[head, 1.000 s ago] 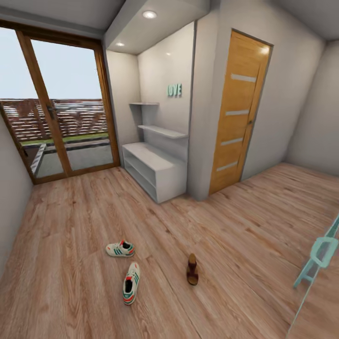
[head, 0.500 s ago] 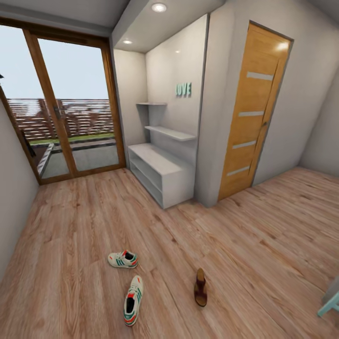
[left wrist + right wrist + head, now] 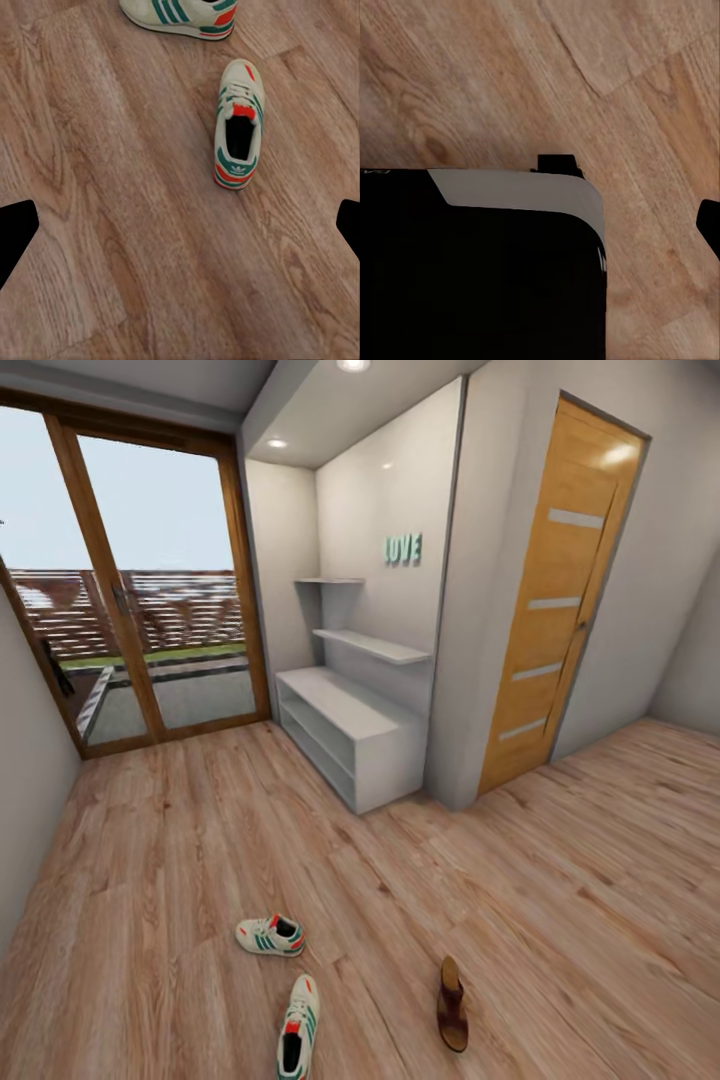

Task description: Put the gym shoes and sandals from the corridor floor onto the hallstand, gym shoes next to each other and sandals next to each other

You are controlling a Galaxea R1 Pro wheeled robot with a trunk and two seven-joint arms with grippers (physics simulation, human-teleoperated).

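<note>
Two cream-white gym shoes lie apart on the wood-plank corridor floor [image 3: 180,830]: one [image 3: 270,936] turned sideways, the other [image 3: 298,1042] nearer me at the picture's lower edge. A brown sandal [image 3: 452,1003] lies to their right. The pale grey hallstand [image 3: 350,735] stands against the far wall, its bench and shelves bare. My left gripper [image 3: 180,229] hangs open above the floor, short of the nearer shoe [image 3: 238,127]; the other shoe [image 3: 184,13] lies beyond. My right gripper [image 3: 540,229] is open over floor, one fingertip [image 3: 709,225] showing.
A glass sliding door [image 3: 150,590] closes the corridor's far left. A grey wall corner [image 3: 460,660] and a wooden door [image 3: 555,620] stand right of the hallstand. My black base [image 3: 472,270] sits under the right gripper. Open floor lies between the shoes and the hallstand.
The whole view has shifted: the shoes and sandal sit lower in the picture and the hallstand looks nearer. A teal object at the right edge has left the view. The shoes have not moved.
</note>
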